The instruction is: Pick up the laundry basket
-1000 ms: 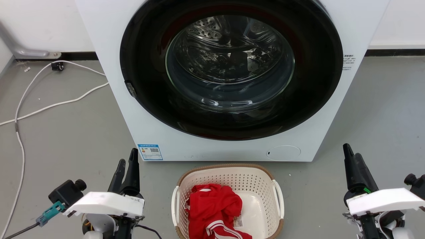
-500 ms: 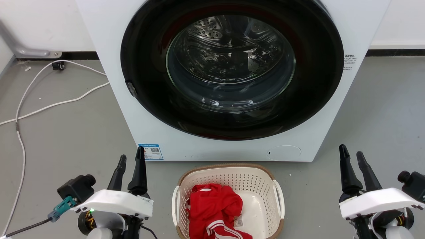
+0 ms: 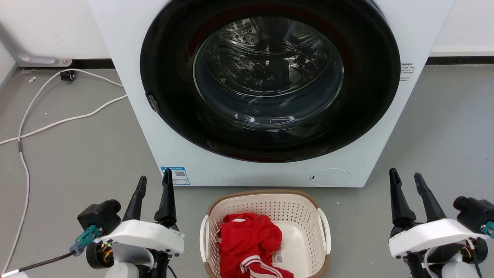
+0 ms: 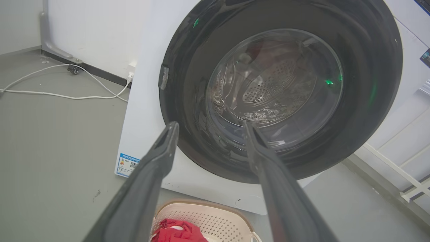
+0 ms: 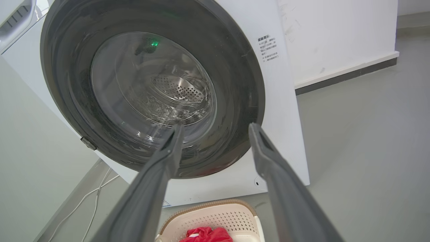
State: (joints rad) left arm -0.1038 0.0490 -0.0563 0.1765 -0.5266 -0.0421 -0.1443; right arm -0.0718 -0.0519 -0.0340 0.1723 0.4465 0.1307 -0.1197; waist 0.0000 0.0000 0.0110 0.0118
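Note:
The cream laundry basket (image 3: 301, 220) with a brown rim and white loop handles stands on the grey floor just in front of the washing machine, a red garment (image 3: 247, 241) lying inside it. Its far rim also shows low in the left wrist view, laundry basket (image 4: 215, 216), and in the right wrist view, laundry basket (image 5: 218, 215). My left gripper (image 3: 154, 179) hovers open to the basket's left, apart from it. To the basket's right my right gripper (image 3: 406, 174) is open too, clear of the handle. Nothing lies between either pair of fingers.
A white front-loading washing machine (image 3: 216, 170) with a shut dark round door (image 3: 270, 81) rises right behind the basket. White cables (image 3: 58, 121) trail over the floor at the left. A white wall (image 3: 46, 27) runs behind.
Both arms have turned their grippers in place beside the basket. The fingers of each gripper have stayed apart. The basket has stayed put.

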